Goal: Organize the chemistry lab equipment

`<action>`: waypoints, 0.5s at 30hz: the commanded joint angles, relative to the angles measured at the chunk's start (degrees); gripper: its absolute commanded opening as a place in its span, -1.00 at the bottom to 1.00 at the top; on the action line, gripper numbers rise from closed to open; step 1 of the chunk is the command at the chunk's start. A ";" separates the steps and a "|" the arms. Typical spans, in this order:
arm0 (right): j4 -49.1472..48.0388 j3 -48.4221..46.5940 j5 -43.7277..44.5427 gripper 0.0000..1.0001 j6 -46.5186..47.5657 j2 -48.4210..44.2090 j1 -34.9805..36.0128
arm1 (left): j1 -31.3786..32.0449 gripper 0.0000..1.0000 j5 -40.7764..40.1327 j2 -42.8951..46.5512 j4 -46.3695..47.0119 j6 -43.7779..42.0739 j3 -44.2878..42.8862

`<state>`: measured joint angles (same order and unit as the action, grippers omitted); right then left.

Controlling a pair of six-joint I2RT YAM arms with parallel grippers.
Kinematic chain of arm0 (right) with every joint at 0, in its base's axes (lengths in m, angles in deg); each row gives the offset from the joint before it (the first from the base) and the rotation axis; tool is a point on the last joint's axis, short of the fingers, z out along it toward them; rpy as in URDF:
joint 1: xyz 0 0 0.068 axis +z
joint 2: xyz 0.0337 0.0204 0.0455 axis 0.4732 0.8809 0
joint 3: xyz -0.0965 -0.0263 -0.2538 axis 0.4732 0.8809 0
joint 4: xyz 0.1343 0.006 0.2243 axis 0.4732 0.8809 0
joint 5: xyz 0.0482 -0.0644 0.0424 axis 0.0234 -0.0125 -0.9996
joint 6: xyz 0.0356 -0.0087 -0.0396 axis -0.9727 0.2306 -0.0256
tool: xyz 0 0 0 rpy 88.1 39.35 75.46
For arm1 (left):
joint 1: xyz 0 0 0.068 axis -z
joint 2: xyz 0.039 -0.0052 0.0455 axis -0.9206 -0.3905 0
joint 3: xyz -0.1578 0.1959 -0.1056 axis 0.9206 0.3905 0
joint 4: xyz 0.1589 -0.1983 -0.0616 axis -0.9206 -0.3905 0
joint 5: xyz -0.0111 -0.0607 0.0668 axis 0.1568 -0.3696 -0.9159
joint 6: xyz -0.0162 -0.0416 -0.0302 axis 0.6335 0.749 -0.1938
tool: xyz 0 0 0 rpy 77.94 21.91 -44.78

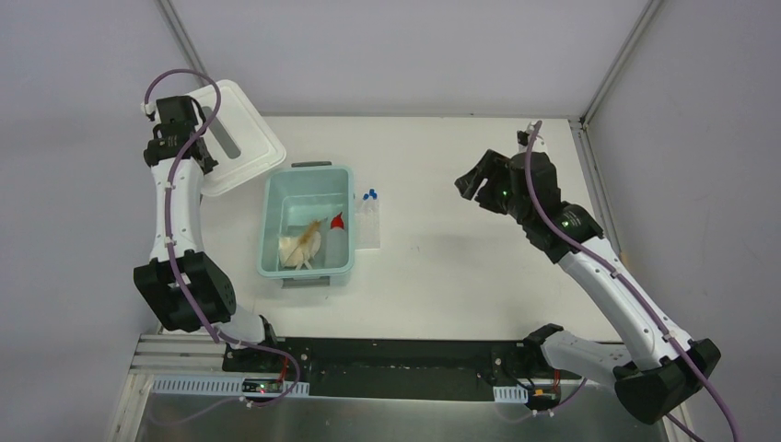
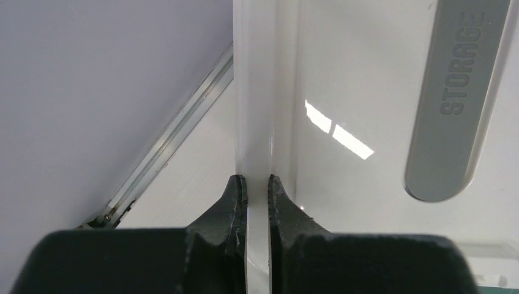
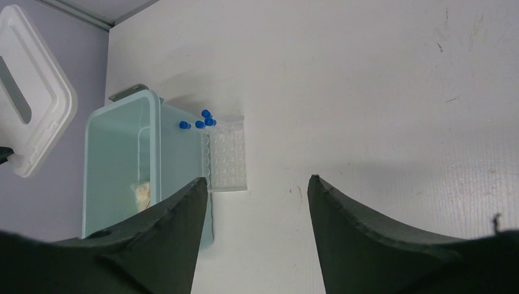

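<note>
The clear tube rack (image 1: pixel 368 224) stands against the right side of a pale teal bin (image 1: pixel 309 172), with blue-capped tubes (image 1: pixel 370 194) at its far end. Inside the bin lie a white squeeze bottle with a red spout (image 1: pixel 336 236) and a crumpled cream-and-brown item (image 1: pixel 302 245). My left gripper (image 2: pixel 257 180) is shut on the edge of the bin's white lid (image 2: pixel 343 92), which it holds up at the far left (image 1: pixel 241 138). My right gripper (image 1: pixel 474 184) hangs open above the table, right of the rack. In the right wrist view the rack (image 3: pixel 226 156) and tubes (image 3: pixel 205 119) lie ahead of the open gripper (image 3: pixel 257 180).
The lid carries a grey handle marked STORAGE (image 2: pixel 453 98). A metal frame rail (image 2: pixel 171 141) runs along the table's far left edge beneath the lid. Bare white table (image 1: pixel 460 267) stretches right of the rack. Both arm bases sit at the near edge.
</note>
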<state>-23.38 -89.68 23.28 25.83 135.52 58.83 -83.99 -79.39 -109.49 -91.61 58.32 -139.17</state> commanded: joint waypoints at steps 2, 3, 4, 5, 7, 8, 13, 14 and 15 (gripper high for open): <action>0.24 0.17 1.59 0.29 -0.74 -2.76 0.37 | -0.35 -1.00 0.18 -0.82 0.60 0.25 -3.37; 0.31 0.17 1.77 0.29 -0.69 -2.89 0.43 | -0.34 -1.00 0.86 -0.84 0.67 0.38 -3.93; 0.40 0.14 1.78 0.29 -0.73 -2.98 0.41 | -0.34 -1.00 1.84 -0.58 0.60 0.49 -4.30; 0.49 0.12 1.79 0.29 -0.78 -3.06 0.43 | -0.34 -1.00 3.23 -0.17 0.67 0.46 -4.54; 0.68 0.11 1.75 0.29 -0.82 -3.14 0.39 | -0.35 -1.00 7.13 0.98 0.67 -0.05 -4.82; 0.69 0.11 1.65 0.29 -0.78 -3.17 0.43 | -0.34 -1.00 9.44 1.75 0.68 -0.45 -4.78; 0.62 0.05 1.10 0.29 -0.82 -2.78 0.49 | -0.03 -1.00 18.75 7.01 -1.62 -2.22 -2.28; 0.56 0.09 0.84 0.29 -0.87 -2.53 0.52 | 0.26 -1.00 20.25 8.13 -3.04 -2.32 -1.41; 0.40 0.05 0.54 0.29 -0.92 -2.31 0.50 | 0.74 -1.00 20.99 9.24 -4.29 -2.55 -0.17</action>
<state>-22.72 -89.29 23.70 25.68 133.67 58.92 -83.94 -66.63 -107.41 -92.88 57.21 -140.87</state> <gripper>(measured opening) 0.642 0.077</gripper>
